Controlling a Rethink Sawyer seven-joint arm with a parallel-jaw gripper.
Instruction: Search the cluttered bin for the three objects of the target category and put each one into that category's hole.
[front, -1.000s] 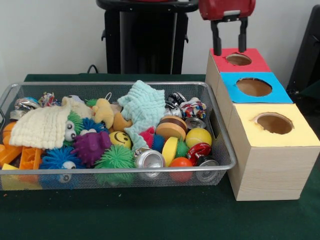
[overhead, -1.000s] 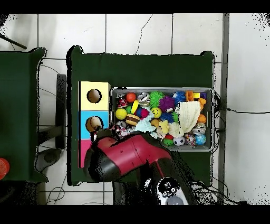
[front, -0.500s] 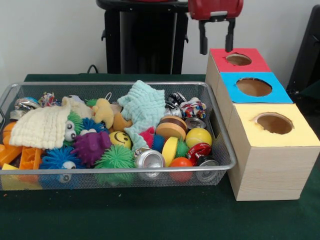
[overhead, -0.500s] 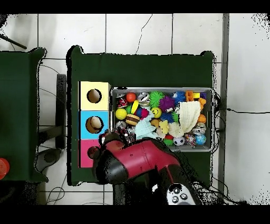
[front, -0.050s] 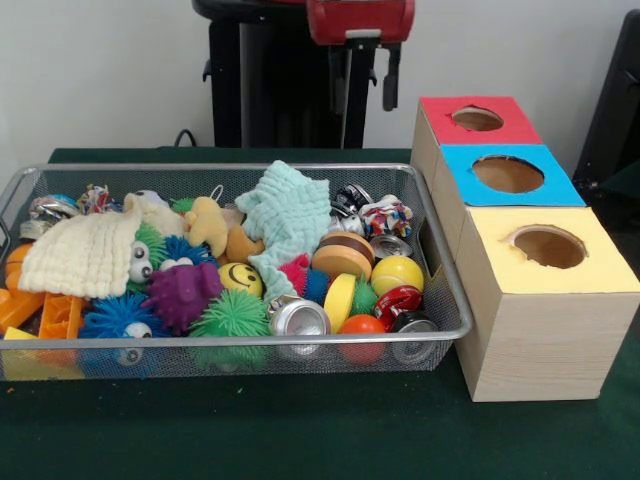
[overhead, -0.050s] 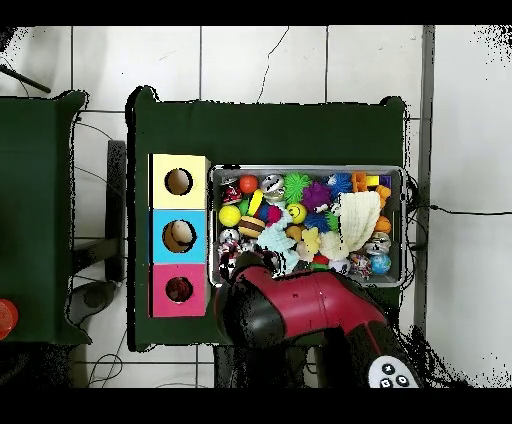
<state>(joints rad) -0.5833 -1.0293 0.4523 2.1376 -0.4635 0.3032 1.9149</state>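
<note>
My gripper (front, -0.050s: 365, 92) hangs open and empty at the top of the front view, above the far right corner of the wire mesh bin (front, -0.050s: 230, 168). The bin is packed: a crushed silver can (front, -0.050s: 298, 317), a red can (front, -0.050s: 398, 300), a yellow ball (front, -0.050s: 397, 274), an orange ball (front, -0.050s: 362, 326), a teal cloth (front, -0.050s: 290, 215), a cream cloth (front, -0.050s: 85, 250) and a purple spiky toy (front, -0.050s: 182, 292). To the right stands a row of wooden boxes with a red-topped hole (front, -0.050s: 477, 118), a blue-topped hole (front, -0.050s: 508, 173) and a yellow-topped hole (front, -0.050s: 548, 246). From overhead the red arm (overhead, -0.050s: 300, 305) hides the gripper.
The bin's rim (overhead, -0.050s: 400, 225) and the boxes (overhead, -0.050s: 179, 235) sit side by side on a green-covered table (front, -0.050s: 300, 430). A black stand (front, -0.050s: 280, 80) rises behind the bin. A second green table (overhead, -0.050s: 40, 200) lies off to one side in the overhead view.
My gripper has swung from above the red-topped hole across to the bin's far right corner, staying open and empty. Nothing in the bin has moved.
</note>
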